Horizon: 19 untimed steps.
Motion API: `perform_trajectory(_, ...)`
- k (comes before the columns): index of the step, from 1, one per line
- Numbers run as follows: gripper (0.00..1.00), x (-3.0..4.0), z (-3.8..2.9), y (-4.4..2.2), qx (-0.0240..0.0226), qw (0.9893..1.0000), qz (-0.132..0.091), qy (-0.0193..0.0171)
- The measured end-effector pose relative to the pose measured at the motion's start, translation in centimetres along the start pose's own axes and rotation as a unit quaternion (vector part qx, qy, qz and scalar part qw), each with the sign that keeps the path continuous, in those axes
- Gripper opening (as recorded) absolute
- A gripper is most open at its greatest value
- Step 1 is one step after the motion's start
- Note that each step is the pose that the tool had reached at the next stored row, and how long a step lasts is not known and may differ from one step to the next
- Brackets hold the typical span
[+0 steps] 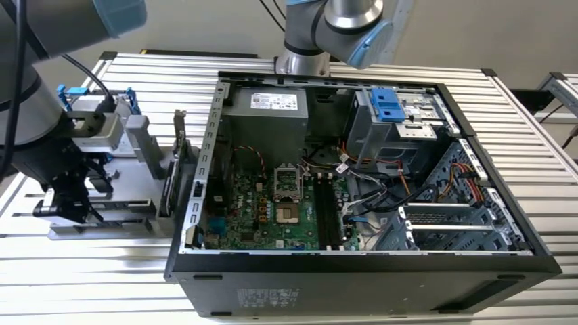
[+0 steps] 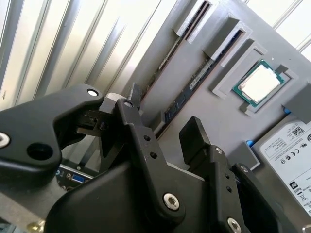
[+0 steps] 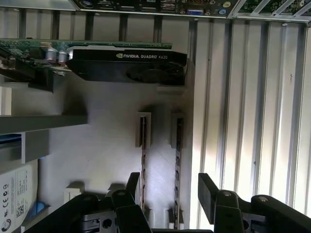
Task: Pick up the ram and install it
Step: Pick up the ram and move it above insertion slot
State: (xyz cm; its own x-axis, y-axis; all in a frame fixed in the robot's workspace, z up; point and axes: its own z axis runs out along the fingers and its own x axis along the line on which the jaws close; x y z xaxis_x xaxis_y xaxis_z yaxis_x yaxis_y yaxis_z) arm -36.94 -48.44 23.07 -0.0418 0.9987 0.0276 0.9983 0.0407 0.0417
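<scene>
Slatted metal bench [image 1: 505, 135] carrying an open computer case [image 1: 361, 261] lying on its side. Toward the exterior view's left stands a grey parts fixture [image 1: 135, 135], just beside the case. The arm [image 1: 27, 88] is cut off at the frame edge in the exterior view. Its wrist covers much of the fixture there, but the gripper [image 1: 65, 203] can be seen pointing down in that view.

In both wrist views the fixture [image 2: 218, 116] [image 3: 107, 136] appears as a flat grey plate with raised pockets. A graphics card [image 3: 126, 65] stands on edge in it, its far end cut off. A hard drive [image 2: 286, 150] [image 3: 14, 189] lies flat in a corner pocket and is only partly in frame.

The gripper [image 2: 163, 112] [image 3: 170, 183] hangs close above the fixture, its two black fingers spread wide and grasping nothing. How far they are from the plate cannot be judged.

The ram [image 2: 183, 96] [image 3: 178, 160] rests on edge in a narrow slot of the fixture, in the gap between the fingers and touching neither. Its near end is hidden behind the gripper body. A second stick [image 3: 143, 160] sits in the parallel slot, just beside one finger [image 3: 133, 183]. Whether that finger touches it cannot be told.

A processor chip [image 2: 257, 83] lies flat in a square recess, well apart from the gripper.
</scene>
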Motion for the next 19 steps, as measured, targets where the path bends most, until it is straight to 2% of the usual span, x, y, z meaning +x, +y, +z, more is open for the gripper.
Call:
perform_trajectory(12, 1.00, -0.05, 0.58, -0.04, 0.0001, 1.0000, 0.001, -0.0004)
perform_trajectory(19, 1.00, -0.21, 1.01, -0.05, 0.0001, 1.0000, 0.003, -0.0023)
